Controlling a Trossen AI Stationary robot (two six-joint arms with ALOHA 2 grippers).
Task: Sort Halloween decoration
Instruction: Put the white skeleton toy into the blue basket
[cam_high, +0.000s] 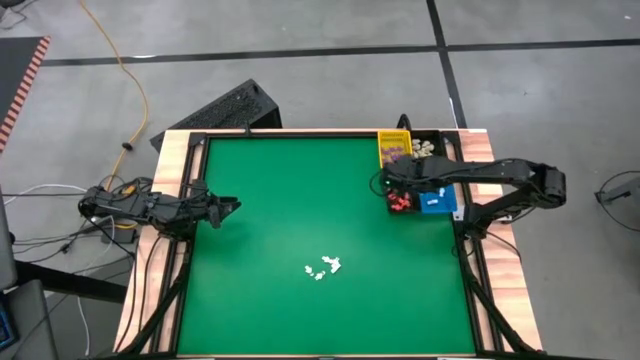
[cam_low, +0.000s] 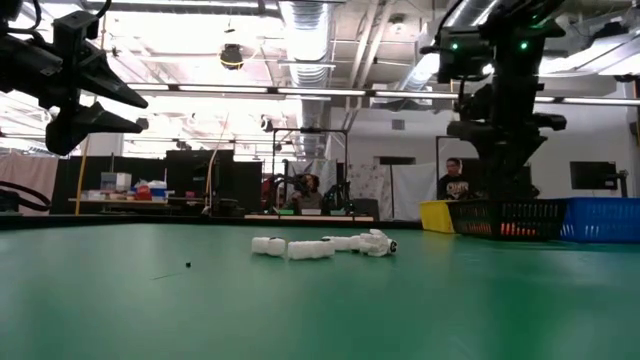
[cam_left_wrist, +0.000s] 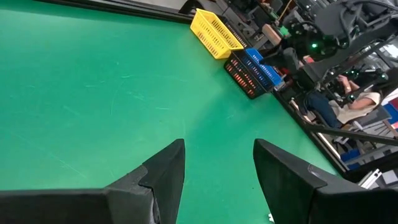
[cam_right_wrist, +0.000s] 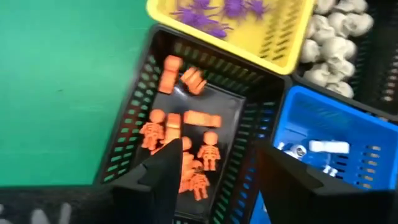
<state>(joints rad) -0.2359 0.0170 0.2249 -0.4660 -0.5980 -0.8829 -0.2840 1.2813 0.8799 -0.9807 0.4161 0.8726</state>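
Green felt worktop (cam_high: 300, 200) with wooden edge strips, seen from above. Right gripper (cam_right_wrist: 211, 165) poised over black rectangular plastic mesh bin (cam_right_wrist: 140, 106) at worktop's far right corner, dark fingers (cam_right_wrist: 165, 168) spread apart, nothing between them. Inside black bin: small orange-red plastic skeleton figures (cam_right_wrist: 183, 146) plus a few loose orange pieces, lying flat on bin floor. Touching it on the far side, yellow rectangular plastic mesh bin (cam_right_wrist: 280, 34) holding tiny purple spider trinkets (cam_right_wrist: 214, 12). Just beside black bin, blue rectangular plastic mesh bin (cam_right_wrist: 342, 124) with a few white pieces (cam_right_wrist: 320, 149) inside. Second black bin (cam_right_wrist: 373, 68) behind blue one, filled with cream-white skull trinkets (cam_right_wrist: 333, 37). Same bin cluster visible from above (cam_high: 415, 175) and at far right in low view (cam_low: 530, 215).

Left gripper (cam_left_wrist: 217, 171) hanging above worktop's left edge, well apart from bins, fingers partly open, empty. Also visible high at left in low view (cam_low: 95, 95).

Small cluster of cream-white bone-like trinkets (cam_high: 322, 267) loose on worktop near middle, toward near edge, between the two arms; pieces lying flat, some touching (cam_low: 320, 245).

People seated in room beyond worktop (cam_low: 455, 180).
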